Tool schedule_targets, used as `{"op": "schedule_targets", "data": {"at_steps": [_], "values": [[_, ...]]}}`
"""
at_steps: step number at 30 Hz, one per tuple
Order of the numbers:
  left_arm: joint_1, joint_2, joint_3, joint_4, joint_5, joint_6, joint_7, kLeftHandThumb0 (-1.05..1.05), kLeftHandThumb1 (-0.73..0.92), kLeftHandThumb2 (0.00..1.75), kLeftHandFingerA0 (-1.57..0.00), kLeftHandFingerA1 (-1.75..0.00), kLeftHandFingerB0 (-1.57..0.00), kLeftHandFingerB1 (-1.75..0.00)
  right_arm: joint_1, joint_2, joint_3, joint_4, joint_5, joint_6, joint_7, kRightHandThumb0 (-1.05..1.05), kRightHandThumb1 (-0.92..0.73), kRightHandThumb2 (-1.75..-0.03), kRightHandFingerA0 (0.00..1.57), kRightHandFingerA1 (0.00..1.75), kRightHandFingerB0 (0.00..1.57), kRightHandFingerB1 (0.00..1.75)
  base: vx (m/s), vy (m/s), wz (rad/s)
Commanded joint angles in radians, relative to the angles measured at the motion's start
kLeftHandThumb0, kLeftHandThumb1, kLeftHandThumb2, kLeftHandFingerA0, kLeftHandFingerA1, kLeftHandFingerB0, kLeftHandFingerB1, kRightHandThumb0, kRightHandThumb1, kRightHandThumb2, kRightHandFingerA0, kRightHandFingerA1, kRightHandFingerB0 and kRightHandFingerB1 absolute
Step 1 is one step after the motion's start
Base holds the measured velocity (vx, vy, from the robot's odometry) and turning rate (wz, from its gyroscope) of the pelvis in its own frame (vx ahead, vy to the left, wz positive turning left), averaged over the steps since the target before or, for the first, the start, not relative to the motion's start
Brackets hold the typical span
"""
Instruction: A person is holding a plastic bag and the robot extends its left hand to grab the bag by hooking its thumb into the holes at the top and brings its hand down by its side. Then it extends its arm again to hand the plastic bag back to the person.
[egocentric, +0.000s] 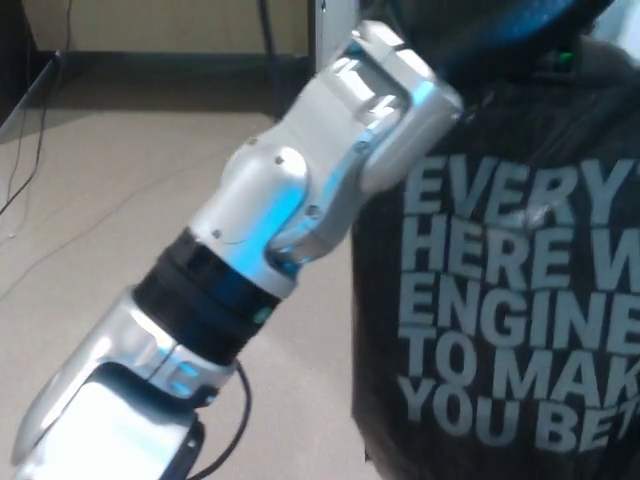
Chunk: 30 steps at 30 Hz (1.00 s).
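Head view, only view given. Left arm (250, 260) comes in from 7 o'clock, runs diag up to approx 1 o'clock. Silver forearm shell at bottom-left, black ribbed collar mid-arm, then silver wrist housing w/ screw heads; blue light reflects off the shells. Thin black cable (235, 430) loops just below the forearm shell at 6–7 o'clock.

Left hand itself: hidden. Wrist housing ends at the dark mass at 12–1 o'clock and the fingers and thumb don't show, so can't tell if apart, together or clamped on anything. Right hand: not in frame.

Plastic bag (500, 330): black, glossy, crinkled, fills the right half from 1 to 5 o'clock. Hangs vertical, bottom edge cut by frame. Pale grey block lettering on the face, partly cropped at right: "EVERY", "HERE W", "ENGINE", "TO MAK", "YOU BE". Bag's left edge sits just beside the wrist housing, looks touching at approx 3 o'clock of it. Bag top goes into a dark blurred area at 12–1 o'clock w/ a blue sheen and small green dot; handle holes not visible.

Bkgd: beige floor (110, 190) across left half, dark baseboard along the wall at 11 o'clock, thin wires (28, 150) trailing at 9–10 o'clock.
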Motion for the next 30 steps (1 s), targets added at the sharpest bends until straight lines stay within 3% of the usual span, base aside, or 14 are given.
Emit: {"op": "schedule_targets", "data": {"at_steps": [1,18,19,28,29,30], "values": [[0.055,0.091,0.066,-0.089,-0.091,0.116,-0.284,-0.90,0.49,0.60,0.00,0.00,0.00,0.00,-0.005,-0.015,0.004,0.000,0.010,0.013,0.018,-0.52,-0.78,-0.64,0.57,0.47,0.62,0.44,0.00,0.000,0.00],[0.144,0.133,0.081,-0.186,-0.103,0.116,-0.306,-0.89,0.49,0.59,0.00,0.00,0.00,0.00,-0.002,-0.013,0.013,-0.028,0.011,0.050,0.035,-0.52,-0.78,-0.63,0.58,0.46,0.63,0.43,0.00,0.000,0.00],[0.189,0.147,0.100,-0.208,-0.121,0.092,-0.272,-0.75,0.42,0.84,0.00,0.00,0.00,0.00,-0.003,-0.012,0.011,-0.028,0.017,0.051,0.044,-0.52,-0.78,-0.63,0.61,0.47,0.64,0.43,0.00,0.000,0.00],[0.658,0.319,0.292,-0.506,-0.237,0.004,-0.256,-0.86,0.50,0.86,0.00,0.00,0.00,0.00,-0.002,-0.029,0.014,-0.028,0.011,0.053,0.056,-0.50,-0.78,-0.63,0.62,0.49,0.65,0.43,0.00,0.000,0.00],[0.710,0.333,0.315,-0.523,-0.249,-0.017,-0.239,-0.83,0.48,0.86,0.00,-0.07,0.00,0.00,0.003,-0.026,0.014,-0.030,0.012,0.050,0.057,-0.49,-0.78,-0.63,0.63,0.50,0.64,0.44,0.00,0.000,0.00],[0.833,0.350,0.384,-0.503,-0.335,-0.125,-0.168,-0.65,0.38,0.82,-0.01,-0.32,0.00,-0.17,0.001,-0.025,0.015,-0.028,0.012,0.051,0.056,-0.49,-0.65,-1.03,0.49,0.61,0.56,0.62,0.00,0.000,0.00]]}}
